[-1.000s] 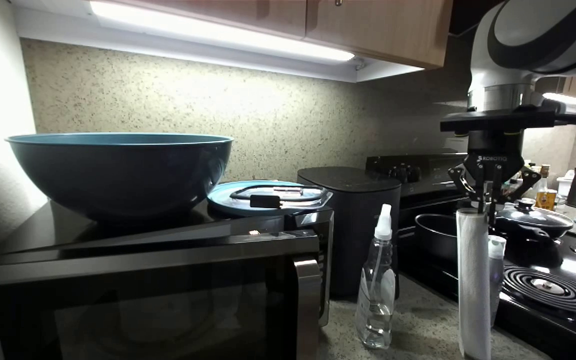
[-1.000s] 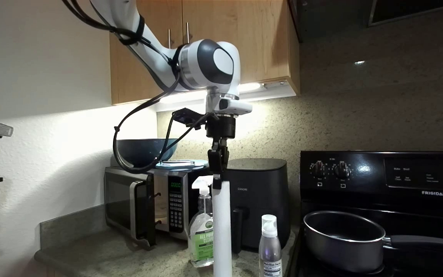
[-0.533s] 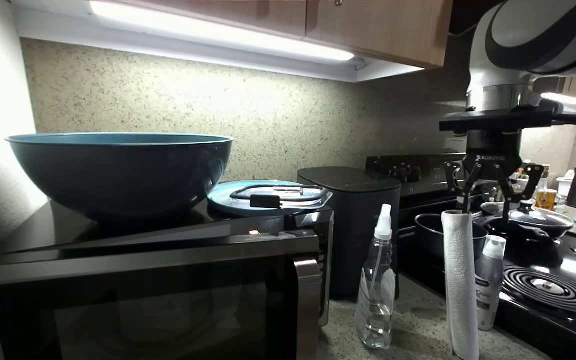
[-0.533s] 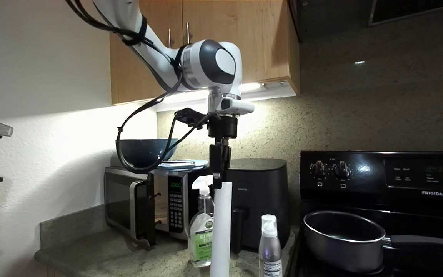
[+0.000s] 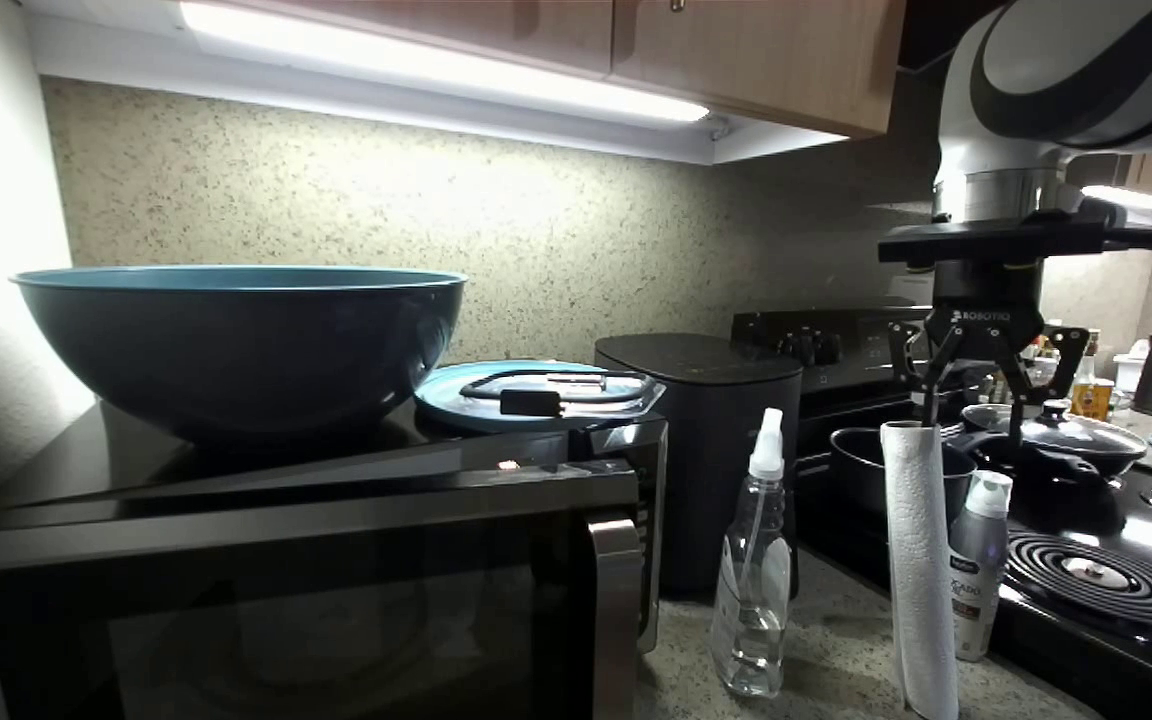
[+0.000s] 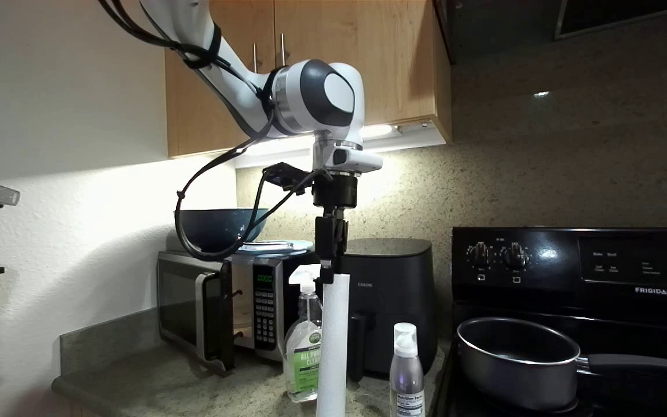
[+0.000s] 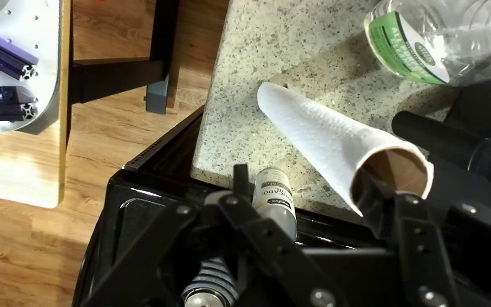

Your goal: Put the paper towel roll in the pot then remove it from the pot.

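There's your gripper [image 5: 973, 428], right side of the frame in an exterior view, fingers [image 5: 1016, 412] spread wide and squeezing nothing! One tip sits at the top of the roll [image 5: 921, 570], the other hangs out beyond it. In an exterior view where your arm [image 6: 238, 95] reaches in from the upper left, the fingers line up edge-on and that gap is hidden from you.

Down to the wrist view, and you're looking straight into the roll's hollow brown core, right of centre, its far end standing on the counter [image 7: 239, 136]! Both exterior views run the roll to the bottom edge. One finger blurs across that mouth; it seems to dip inside, but you can't be sure it touches.

Your pot [image 6: 516, 376] sits on the stove [image 6: 548, 298], lower right in an exterior view, handle out to the right edge, the small bottle [image 6: 407, 370] between it and the roll. In an exterior view the roll covers part of the pot [image 5: 858, 480].
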{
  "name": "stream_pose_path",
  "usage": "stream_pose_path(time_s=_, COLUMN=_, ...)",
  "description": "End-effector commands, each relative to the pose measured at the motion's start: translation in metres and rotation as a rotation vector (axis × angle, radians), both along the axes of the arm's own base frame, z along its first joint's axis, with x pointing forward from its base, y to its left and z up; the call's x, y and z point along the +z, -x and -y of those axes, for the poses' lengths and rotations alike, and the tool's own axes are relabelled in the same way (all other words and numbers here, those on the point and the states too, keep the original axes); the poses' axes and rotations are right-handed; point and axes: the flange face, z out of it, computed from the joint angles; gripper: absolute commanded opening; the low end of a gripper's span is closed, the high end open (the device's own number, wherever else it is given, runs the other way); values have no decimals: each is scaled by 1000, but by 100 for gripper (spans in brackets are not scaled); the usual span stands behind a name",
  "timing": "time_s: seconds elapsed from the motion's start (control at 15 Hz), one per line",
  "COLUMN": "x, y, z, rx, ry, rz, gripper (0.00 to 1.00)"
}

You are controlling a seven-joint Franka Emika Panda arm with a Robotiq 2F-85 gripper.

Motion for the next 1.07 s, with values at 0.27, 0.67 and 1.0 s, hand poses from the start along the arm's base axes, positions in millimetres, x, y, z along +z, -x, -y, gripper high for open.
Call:
stream_pose_path(time_s=0.27, x=1, y=0, z=0, rx=0, ry=0, rz=-1, gripper=65)
stream_pose_path(time_s=0.67, x=11, y=5, z=-5, rx=22, ry=27, rz=71, gripper=100)
stream_pose_path(time_s=1.0, x=15, y=-4, z=-5, rx=15, ry=19, rz=70, gripper=100)
